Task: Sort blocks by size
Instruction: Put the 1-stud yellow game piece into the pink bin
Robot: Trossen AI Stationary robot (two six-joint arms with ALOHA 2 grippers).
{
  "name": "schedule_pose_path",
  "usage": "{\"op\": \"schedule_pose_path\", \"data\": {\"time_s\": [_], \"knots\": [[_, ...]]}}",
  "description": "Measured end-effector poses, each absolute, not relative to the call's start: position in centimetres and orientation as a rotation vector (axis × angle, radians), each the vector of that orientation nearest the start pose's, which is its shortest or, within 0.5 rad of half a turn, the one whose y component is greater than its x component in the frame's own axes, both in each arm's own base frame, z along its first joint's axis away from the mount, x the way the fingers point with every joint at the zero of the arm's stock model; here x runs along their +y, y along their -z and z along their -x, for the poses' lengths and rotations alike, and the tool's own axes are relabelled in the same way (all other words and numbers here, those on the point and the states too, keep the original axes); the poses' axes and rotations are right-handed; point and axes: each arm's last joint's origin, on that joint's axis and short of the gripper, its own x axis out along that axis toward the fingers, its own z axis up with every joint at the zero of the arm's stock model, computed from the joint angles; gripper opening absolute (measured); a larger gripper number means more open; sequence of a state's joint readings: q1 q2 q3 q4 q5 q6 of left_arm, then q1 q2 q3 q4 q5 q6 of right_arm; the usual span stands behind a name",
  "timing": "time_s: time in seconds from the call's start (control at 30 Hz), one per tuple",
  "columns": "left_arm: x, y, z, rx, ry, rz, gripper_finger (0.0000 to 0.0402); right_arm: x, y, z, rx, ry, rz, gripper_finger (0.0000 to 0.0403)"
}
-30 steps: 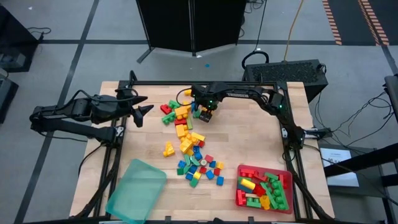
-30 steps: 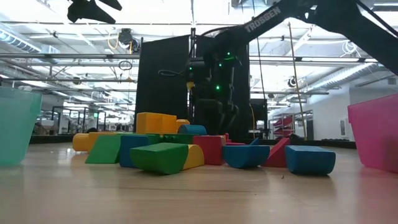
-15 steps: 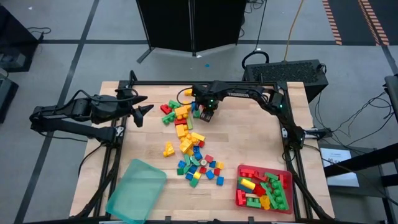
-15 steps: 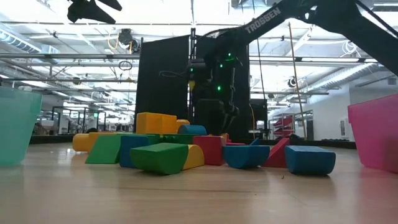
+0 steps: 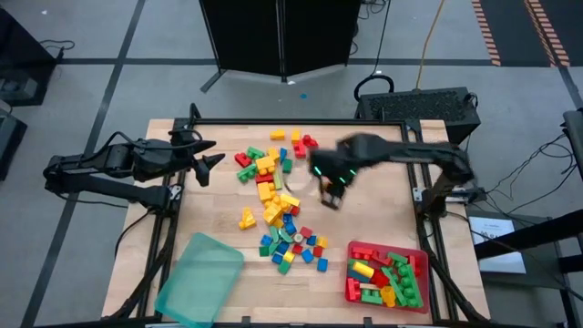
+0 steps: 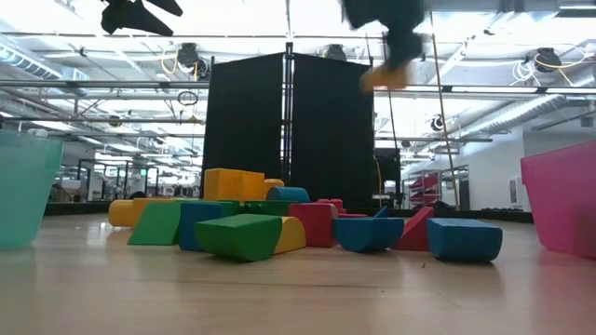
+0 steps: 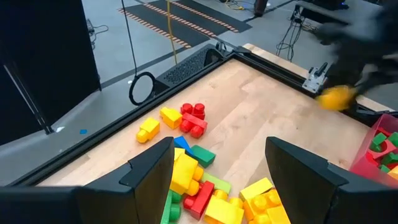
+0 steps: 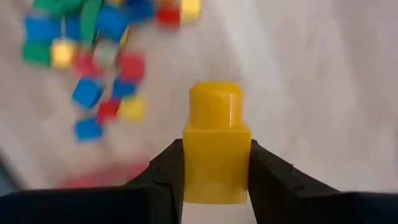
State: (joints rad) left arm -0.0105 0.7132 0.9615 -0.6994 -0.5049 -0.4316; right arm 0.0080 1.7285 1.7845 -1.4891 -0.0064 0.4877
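Right wrist view: right gripper [image 8: 216, 163] clamps yellow block [image 8: 216, 149] between both fingers, carried above table, right of pile of blocks [image 5: 273, 196]. I aim for red tray [image 5: 353, 293] at near right (bigger bricks there), release low. Left gripper [image 5: 208, 157] waits spread apart at far left.

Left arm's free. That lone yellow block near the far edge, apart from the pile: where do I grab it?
Grip the lone yellow block across its narrow body, on the two long sides, coming straight down. It looks to lie flat with bare wood around it, so the left gripper, already open, should fit either side.
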Motion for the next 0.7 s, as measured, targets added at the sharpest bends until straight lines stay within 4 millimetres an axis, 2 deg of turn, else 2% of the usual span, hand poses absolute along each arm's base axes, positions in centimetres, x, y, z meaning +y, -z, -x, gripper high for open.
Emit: {"op": "schedule_pose_path", "data": {"time_s": [0.1, 0.17, 0.23, 0.37, 0.57, 0.7], "knots": [[1.3, -35.4, -12.7, 0.328, -0.571, 0.3, 0.0255, 4.3, -35.2, -28.0, 1.443, 0.417, -0.489, 0.0114], [1.3, -35.4, -12.7, 0.328, -0.571, 0.299, 0.0255, 6.1, -34.9, -25.8, 1.451, 0.469, -0.571, 0.0114], [1.3, -35.4, -12.7, 0.328, -0.571, 0.299, 0.0255, 7.7, -34.0, -23.7, 1.482, 0.532, -0.662, 0.0114], [1.3, -35.4, -12.7, 0.327, -0.571, 0.3, 0.0255, 10.2, -30.9, -19.7, 1.626, 0.646, -0.771, 0.0114], [1.4, -35.4, -12.7, 0.325, -0.582, 0.304, 0.0255, 12.8, -27.0, -16.7, 1.7, 0.605, -0.944, 0.0114], [1.4, -35.4, -12.7, 0.324, -0.58, 0.308, 0.0255, 14.3, -25.7, -15.4, 1.739, 0.582, -0.985, 0.0114]]}}
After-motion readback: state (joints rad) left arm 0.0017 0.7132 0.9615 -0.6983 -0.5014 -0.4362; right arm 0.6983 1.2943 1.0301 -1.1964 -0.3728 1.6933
